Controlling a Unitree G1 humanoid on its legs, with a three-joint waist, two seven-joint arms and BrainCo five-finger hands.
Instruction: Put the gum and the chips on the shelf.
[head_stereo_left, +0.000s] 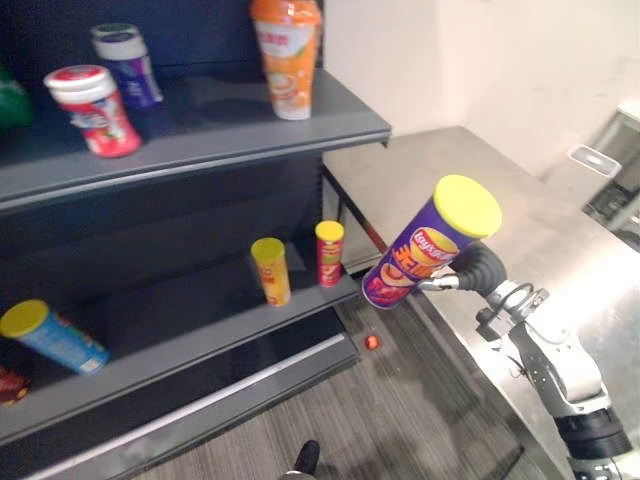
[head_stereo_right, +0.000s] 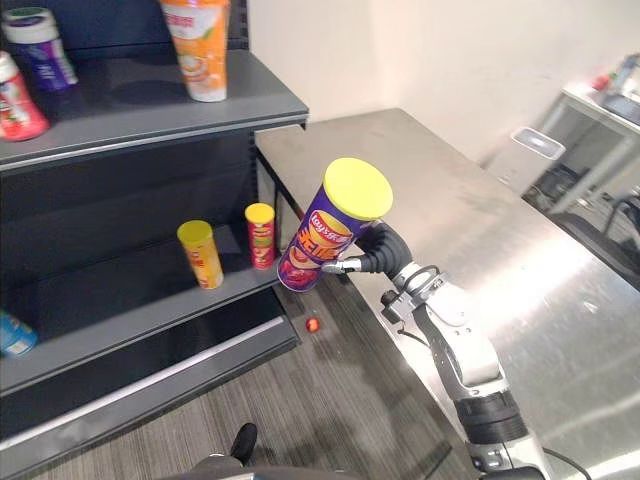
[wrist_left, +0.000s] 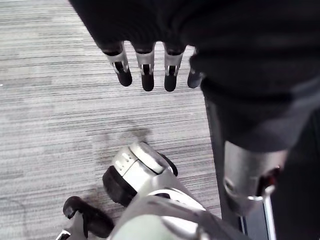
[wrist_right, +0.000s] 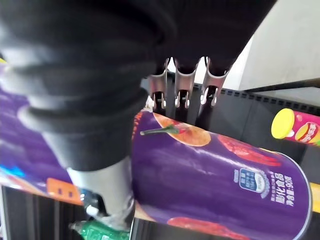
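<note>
My right hand (head_stereo_left: 478, 268) is shut on a purple chips can (head_stereo_left: 425, 248) with a yellow lid. It holds the can tilted in the air, just off the right end of the lower shelf board (head_stereo_left: 180, 330). In the right wrist view my fingers (wrist_right: 182, 95) curl round the purple can (wrist_right: 215, 185). On the upper shelf board (head_stereo_left: 200, 135) stand a red-and-white gum jar (head_stereo_left: 93, 108) and a purple gum jar (head_stereo_left: 128, 62). My left hand (wrist_left: 150, 65) hangs over the floor with straight fingers and holds nothing.
An orange can (head_stereo_left: 288, 55) stands on the upper board. A yellow can (head_stereo_left: 271, 270) and a red can (head_stereo_left: 329, 252) stand on the lower board, where a blue can (head_stereo_left: 55, 337) stands too. A steel table (head_stereo_left: 560, 230) runs along the right. A small red object (head_stereo_left: 372, 342) lies on the floor.
</note>
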